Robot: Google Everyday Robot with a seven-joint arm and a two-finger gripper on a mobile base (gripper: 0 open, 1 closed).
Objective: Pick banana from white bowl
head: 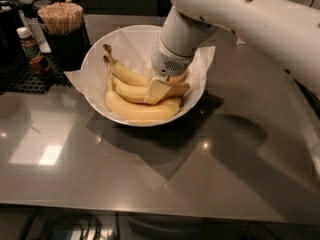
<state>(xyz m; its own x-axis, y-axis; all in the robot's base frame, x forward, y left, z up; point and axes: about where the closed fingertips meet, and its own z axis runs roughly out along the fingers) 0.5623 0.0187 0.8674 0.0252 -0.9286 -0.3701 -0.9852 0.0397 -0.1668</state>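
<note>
The white bowl [119, 117] sits at the back middle of the grey table, lined with crinkled white paper [90, 79]. Three yellow bananas lie in it as a bunch, stems pointing to the upper left: a top banana [127, 74], a middle one [129, 90] and a front one [140, 112]. My gripper [158, 90] reaches down into the bowl from the upper right and rests on the middle banana, near the right half of the bunch. The white wrist [172, 59] hides part of the bananas and the bowl's back right.
A dark cup of wooden sticks [62, 20] stands just left of the bowl. A small brown bottle [29, 44] and other containers stand on a black mat [22, 76] at the far left. My arm [260, 24] crosses the upper right. The table's front edge runs along the bottom.
</note>
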